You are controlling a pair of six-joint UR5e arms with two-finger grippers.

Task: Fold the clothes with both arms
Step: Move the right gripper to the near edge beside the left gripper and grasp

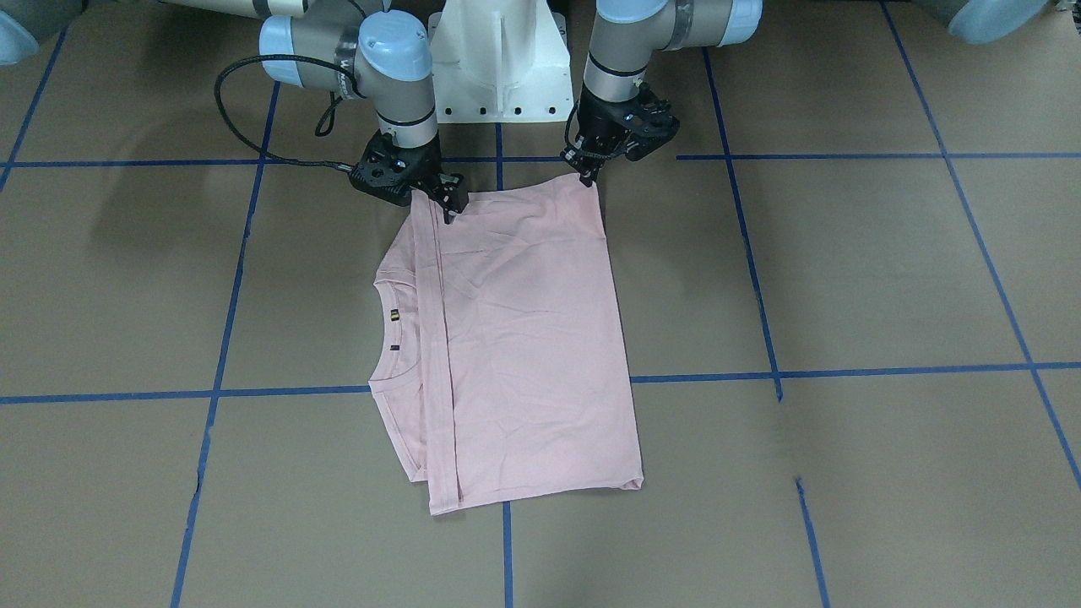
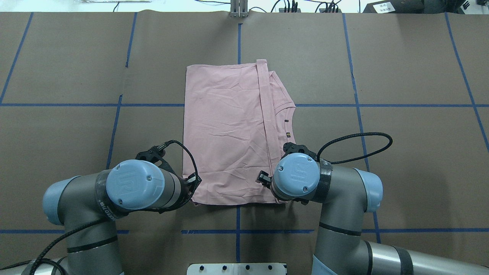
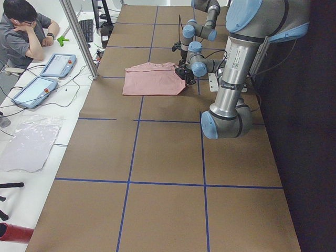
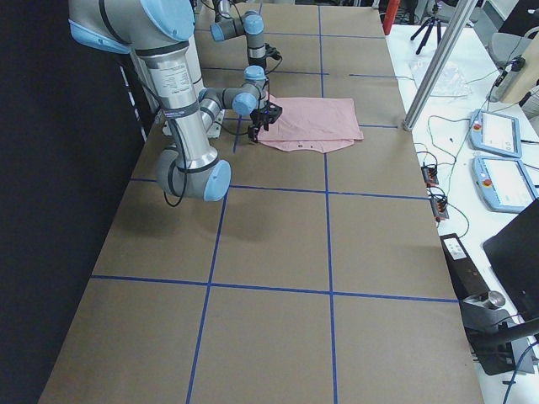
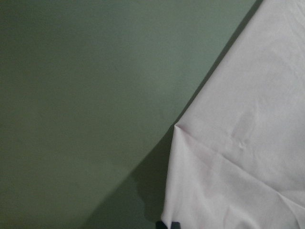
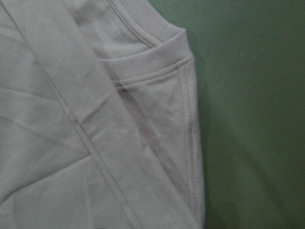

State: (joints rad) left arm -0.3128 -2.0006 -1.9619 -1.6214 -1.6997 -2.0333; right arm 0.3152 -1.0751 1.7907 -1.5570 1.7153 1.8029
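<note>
Front view: you've got the pink T-shirt (image 1: 524, 338) folded into a creased rectangle on the brown tabletop (image 1: 844, 270), collar (image 1: 397, 333) exposed, left end effector (image 1: 586, 175) and right end effector (image 1: 448, 205) along its robot-side edge. Wrist views: soft knit, double-stitched hems (image 6: 190, 143); the left one grips a corner, can't tell whether the right one grips.

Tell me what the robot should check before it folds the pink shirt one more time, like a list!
1. T-shirt lies flat on the table: not ok, the left tool holds one corner up; it is folded once and has a few wrinkles.
2. Left tool is at a robot-side corner: ok.
3. Right tool is at the other robot-side end: ok, it is over the hem strip.
4. Both tools are shut on cloth: cannot tell, the left one is, but the right one's fingertips are too small or out of view.
5. Layers match edge to edge: not ok, the neck opening side pokes out past the hem.
</note>
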